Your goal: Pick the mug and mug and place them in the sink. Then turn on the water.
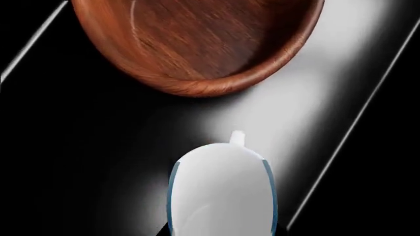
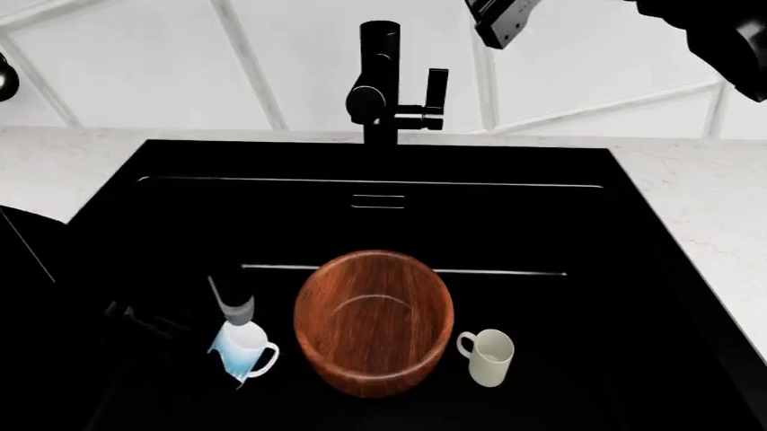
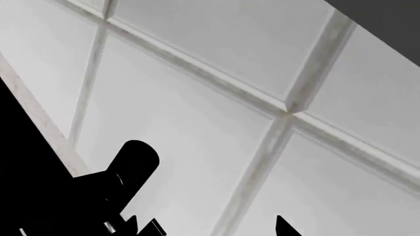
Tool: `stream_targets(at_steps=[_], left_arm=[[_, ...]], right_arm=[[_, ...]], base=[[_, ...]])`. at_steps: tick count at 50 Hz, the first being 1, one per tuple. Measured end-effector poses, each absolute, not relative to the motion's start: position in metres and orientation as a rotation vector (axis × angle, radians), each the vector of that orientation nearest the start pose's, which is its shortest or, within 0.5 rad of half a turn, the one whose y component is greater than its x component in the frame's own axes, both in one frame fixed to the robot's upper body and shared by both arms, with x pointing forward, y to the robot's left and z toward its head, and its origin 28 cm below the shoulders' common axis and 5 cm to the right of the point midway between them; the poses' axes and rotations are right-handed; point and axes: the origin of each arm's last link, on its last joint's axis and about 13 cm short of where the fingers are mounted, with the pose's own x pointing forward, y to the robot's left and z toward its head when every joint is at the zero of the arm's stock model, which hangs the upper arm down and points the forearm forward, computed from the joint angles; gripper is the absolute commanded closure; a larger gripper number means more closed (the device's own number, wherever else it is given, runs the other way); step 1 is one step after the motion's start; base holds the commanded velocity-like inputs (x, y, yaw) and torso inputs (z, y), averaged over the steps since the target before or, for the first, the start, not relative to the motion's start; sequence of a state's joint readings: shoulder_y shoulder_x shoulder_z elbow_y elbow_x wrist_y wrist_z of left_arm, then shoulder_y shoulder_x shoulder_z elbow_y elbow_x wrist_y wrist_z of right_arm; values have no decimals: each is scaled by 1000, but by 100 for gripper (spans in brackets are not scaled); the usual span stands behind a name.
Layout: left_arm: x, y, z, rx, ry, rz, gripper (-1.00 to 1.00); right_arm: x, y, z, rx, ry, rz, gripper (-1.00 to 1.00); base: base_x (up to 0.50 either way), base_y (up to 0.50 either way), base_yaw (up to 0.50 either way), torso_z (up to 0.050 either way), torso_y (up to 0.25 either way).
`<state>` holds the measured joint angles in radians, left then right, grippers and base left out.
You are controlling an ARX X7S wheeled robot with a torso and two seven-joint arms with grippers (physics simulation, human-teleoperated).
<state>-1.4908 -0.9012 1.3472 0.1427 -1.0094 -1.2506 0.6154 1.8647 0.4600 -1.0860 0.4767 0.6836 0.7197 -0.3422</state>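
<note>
In the sink: large rectangular matte black basin (image 2: 671, 296), brown wooden bowl (image 2: 374, 321) at the middle of its near floor.
Blue mug: small white handled mug with a blue jagged lower band (image 2: 243, 348), just beside the bowl on the robot's left, tilted, handle toward the bowl.
Cream mug: small plain cream handled mug (image 2: 490, 356), just beside the bowl on the robot's right, standing upright, mouth facing up.
Tap: black tap with lever handle (image 2: 390, 85) beyond the bowl, at the basin's far rim, lever (image 2: 436, 90) upright.
Key relation: lever below and to the left of the right gripper (image 2: 498, 22); right arm plainly the nearer, raised against the white tiled wall (image 3: 217, 98).
Right fingers: apart, gripping nothing, tap top close by in the right wrist view.
Left gripper: low at the blue mug (image 1: 223, 189); spread of fingers not discernible, whether clamped on the mug or released cannot be told.
Judged stage: both mugs in the basin, water not yet on.
</note>
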Motion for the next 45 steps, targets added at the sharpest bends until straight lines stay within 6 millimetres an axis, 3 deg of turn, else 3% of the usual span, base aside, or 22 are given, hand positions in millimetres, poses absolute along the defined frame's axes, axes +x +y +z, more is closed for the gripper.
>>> stream_targets(at_steps=[13,21,29,45], left_arm=[[285,312,229,549,1054,-886,-100],[281,311,239,548,1000,-896,-100],[268,306,266,543,805,-957,-100],[238,293,339,539,213,-963,-100]], right_arm=[[363,-140,420,-642,-74,449,-100],[363,-139,422,-631,-88,436,-100],[363,-138,421,-615,-87,423,-100],[376,-129,404,-511,-86,374,-100]], base=[[0,0,0,0,0],[0,0,0,0,0],[0,0,0,0,0],[0,0,0,0,0]])
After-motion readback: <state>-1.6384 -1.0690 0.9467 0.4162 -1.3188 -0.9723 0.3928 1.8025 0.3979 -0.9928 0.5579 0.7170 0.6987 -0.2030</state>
